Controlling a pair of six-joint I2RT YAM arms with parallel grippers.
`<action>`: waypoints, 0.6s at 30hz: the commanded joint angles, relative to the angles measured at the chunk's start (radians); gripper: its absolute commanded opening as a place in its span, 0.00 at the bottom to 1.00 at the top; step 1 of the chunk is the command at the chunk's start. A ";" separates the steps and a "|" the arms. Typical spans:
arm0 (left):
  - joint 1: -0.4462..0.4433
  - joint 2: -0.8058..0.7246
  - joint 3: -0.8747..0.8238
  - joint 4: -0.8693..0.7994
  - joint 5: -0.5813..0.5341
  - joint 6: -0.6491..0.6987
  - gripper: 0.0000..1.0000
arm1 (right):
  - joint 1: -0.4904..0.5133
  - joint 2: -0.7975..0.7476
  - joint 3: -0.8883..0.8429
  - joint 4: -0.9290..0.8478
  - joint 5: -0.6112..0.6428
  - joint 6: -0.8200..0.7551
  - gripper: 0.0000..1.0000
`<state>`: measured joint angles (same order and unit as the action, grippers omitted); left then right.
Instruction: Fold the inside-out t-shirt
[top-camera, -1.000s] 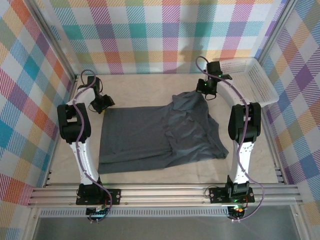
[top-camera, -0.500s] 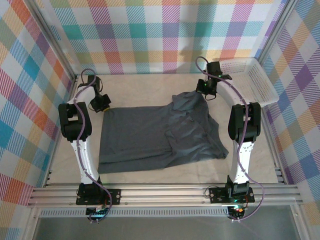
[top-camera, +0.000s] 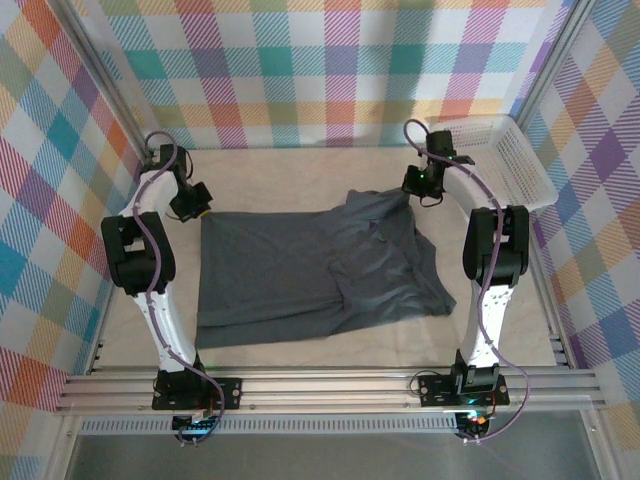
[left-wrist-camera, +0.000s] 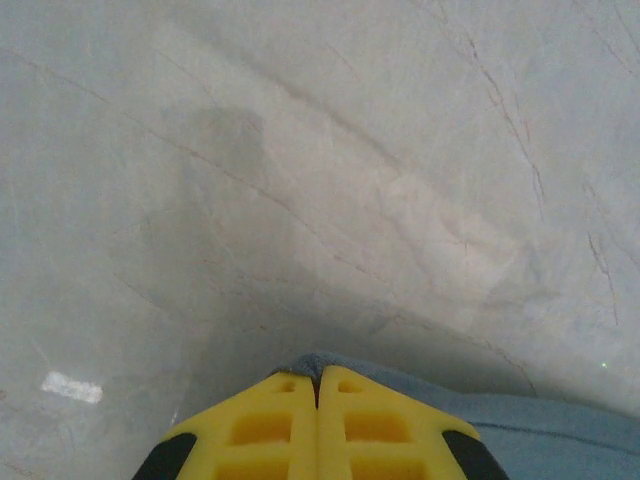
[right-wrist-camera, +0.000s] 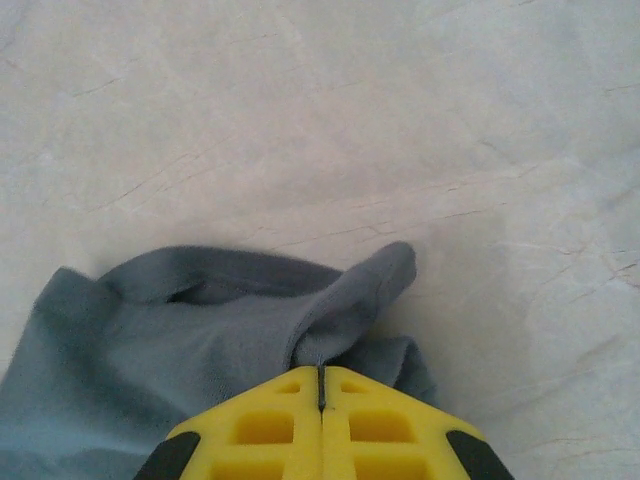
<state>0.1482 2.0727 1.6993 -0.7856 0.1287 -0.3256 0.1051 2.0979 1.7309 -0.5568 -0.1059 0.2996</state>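
Lying spread on the table (top-camera: 290, 165), the shirt (top-camera: 300, 270) covers the middle between the two arms, flat on its left half and rumpled into folds on its right. The left gripper (top-camera: 192, 206) sits at the shirt's far left corner. In its wrist view the yellow fingers (left-wrist-camera: 262, 430) press together, the cloth's edge caught at their tips. The right gripper (top-camera: 416, 188) is at the far right corner, where the cloth rises to a peak, and its jaws are likewise closed, nipping a fold of the shirt. A white basket (top-camera: 512, 160) stands at the far right, apart from the shirt.
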 joint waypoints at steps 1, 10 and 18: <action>0.020 -0.084 -0.027 -0.040 0.024 -0.020 0.00 | 0.004 -0.038 0.070 -0.048 -0.045 -0.006 0.00; 0.039 -0.319 -0.308 -0.030 0.025 -0.079 0.00 | -0.036 -0.235 -0.249 0.053 -0.032 0.077 0.00; 0.036 -0.469 -0.577 0.049 0.055 -0.106 0.00 | -0.044 -0.347 -0.435 0.087 -0.034 0.099 0.00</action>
<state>0.1722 1.6630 1.1511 -0.7574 0.1894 -0.4149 0.0639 1.8256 1.3029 -0.5003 -0.1322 0.3817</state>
